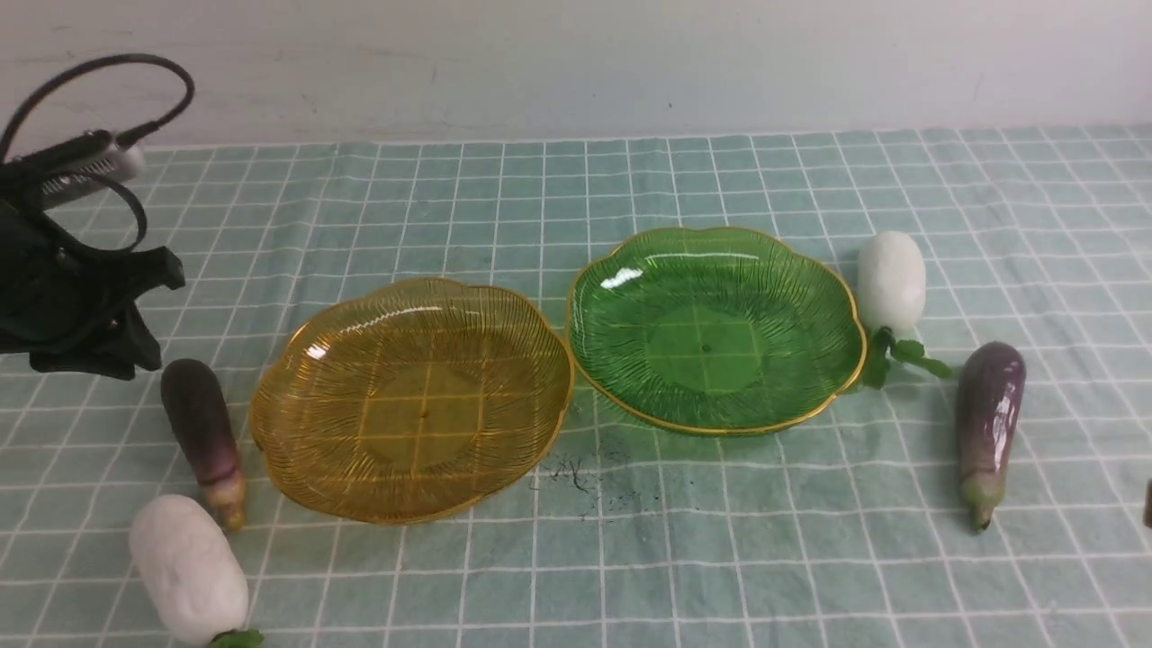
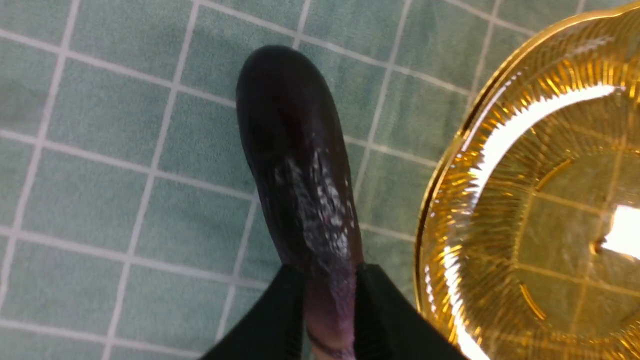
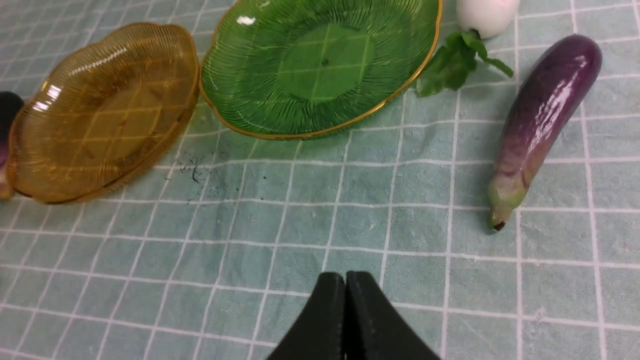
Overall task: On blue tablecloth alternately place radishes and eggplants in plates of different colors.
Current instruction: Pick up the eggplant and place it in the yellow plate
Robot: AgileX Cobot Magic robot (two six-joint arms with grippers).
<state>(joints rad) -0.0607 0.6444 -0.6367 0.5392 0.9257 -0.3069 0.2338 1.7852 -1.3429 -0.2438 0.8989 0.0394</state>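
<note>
**Operator:** What do you see on the table?

**Spotter:** A pale wall (image 1: pixel 576 63) closes the far side, and the blue tablecloth (image 1: pixel 630 558) covers the whole surface. The amber plate (image 1: pixel 414 414) is on the left and the green plate (image 1: pixel 711 333) just beside it on the right. Both are empty.

**Operator:** And the vegetables?

**Spotter:** The left eggplant (image 1: pixel 202 423) lies just left of the amber plate, with the left radish (image 1: pixel 189 567) nearer. The right radish (image 1: pixel 891 281) lies at the right of the green plate, its leaves against the rim. The right eggplant (image 1: pixel 988 414) is further right.

**Operator:** My grippers?

**Spotter:** Your left gripper (image 2: pixel 331 270) hangs over the left eggplant. Its fingers are spread, with the paler stem end showing between them. I judge it holds nothing yet. Your right gripper (image 3: pixel 345 275) is pressed closed and empty, over bare cloth on the near side.

**Operator:** How do I take it well?

**Spotter:** Go down straight, with the fingers across the body. I would grip more toward the middle, because the thin end may let it tip. Close gently, since the skin looks glossy. Then lift above the amber rim before you go right.
</note>
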